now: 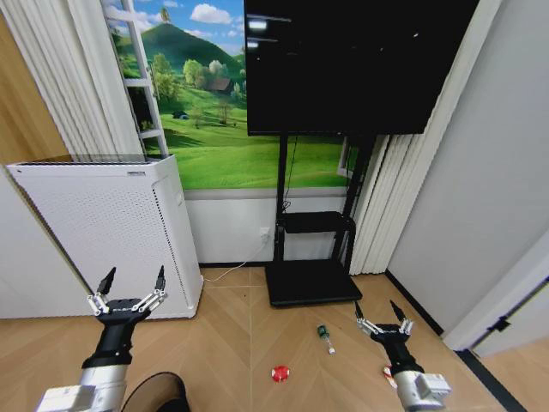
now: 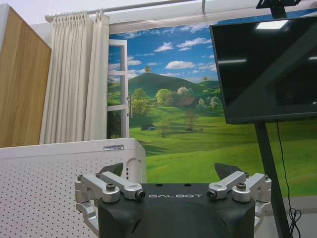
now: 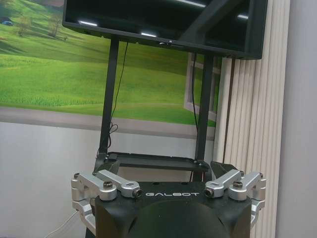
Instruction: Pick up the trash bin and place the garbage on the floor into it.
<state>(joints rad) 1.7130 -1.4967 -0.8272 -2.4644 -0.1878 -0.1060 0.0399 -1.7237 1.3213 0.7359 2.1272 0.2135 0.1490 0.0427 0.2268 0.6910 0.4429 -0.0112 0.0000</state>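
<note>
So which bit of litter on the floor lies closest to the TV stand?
The small bottle with the green label, lying just before the stand's black base; the round red piece lies farther from it.

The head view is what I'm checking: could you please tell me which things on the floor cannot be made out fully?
- The trash bin: a dark round shape cut off by the bottom edge, with the left gripper's arm before it.
- One red-and-white piece: mostly hidden behind the right gripper and its wrist.
- The bottle and the other red piece: too small to read any label.
</note>
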